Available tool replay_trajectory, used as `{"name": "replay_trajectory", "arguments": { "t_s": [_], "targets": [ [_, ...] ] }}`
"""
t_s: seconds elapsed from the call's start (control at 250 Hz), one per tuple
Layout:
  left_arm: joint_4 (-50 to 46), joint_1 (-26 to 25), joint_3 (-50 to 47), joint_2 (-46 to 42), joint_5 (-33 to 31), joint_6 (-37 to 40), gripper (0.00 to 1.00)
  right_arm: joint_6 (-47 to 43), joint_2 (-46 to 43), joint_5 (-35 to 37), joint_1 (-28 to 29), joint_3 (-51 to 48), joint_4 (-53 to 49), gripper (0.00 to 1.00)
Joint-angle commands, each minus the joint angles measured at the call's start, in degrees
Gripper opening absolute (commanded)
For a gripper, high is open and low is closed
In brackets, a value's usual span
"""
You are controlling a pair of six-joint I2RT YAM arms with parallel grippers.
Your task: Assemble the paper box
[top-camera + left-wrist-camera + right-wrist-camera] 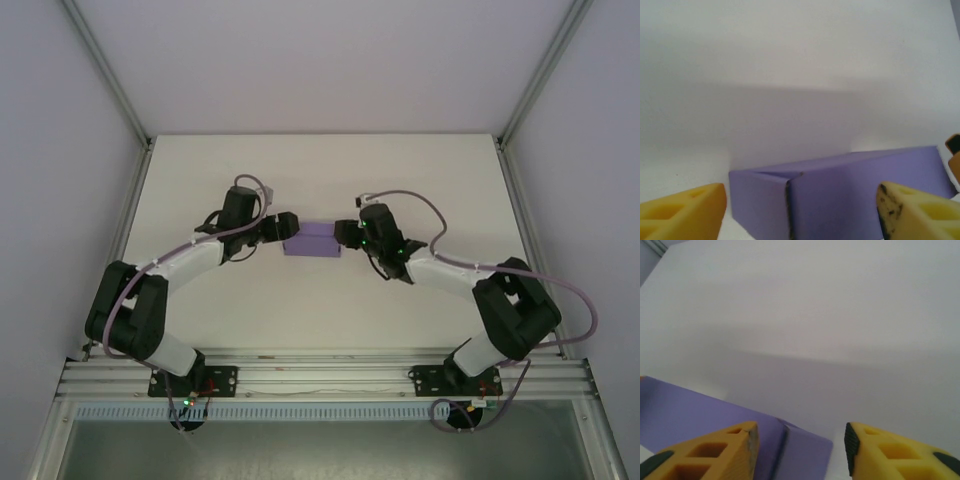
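Observation:
The paper box (312, 241) is a small purple folded box lying flat on the white table between my two grippers. My left gripper (287, 232) is at its left end and my right gripper (343, 236) at its right end. In the left wrist view the box (840, 192) shows a vertical seam at its near corner. My left gripper (801, 215) stands open with its yellow fingers (682, 210) wide on either side. In the right wrist view the box's end (800, 452) reaches across the gap between the fingers of my open right gripper (801, 450), just short of the right finger.
The white table (320, 180) has bare room behind and in front of the box. Grey walls and aluminium posts (110, 70) bound it at the sides. A bit of the right gripper's finger (953, 150) shows at the box's far end.

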Motion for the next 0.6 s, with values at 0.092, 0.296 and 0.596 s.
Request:
{"name": "replay_trajectory", "arguments": {
  "t_s": [0.092,0.296,0.596],
  "targets": [
    [-10.59,-0.26,5.7,-6.88,-14.13,3.81,1.0,-10.17,-0.1,-1.97,-0.25,10.45,-15.06,0.66],
    [-15.8,2.79,1.87,-14.34,-25.06,2.19,1.0,-35.68,4.39,-17.14,-0.25,19.66,-26.47,0.84],
    [-17.32,7.13,-8.9,-24.47,-29.78,-1.9,1.0,-65.66,15.53,-20.18,2.22,35.62,-48.59,1.0]
  ]
}}
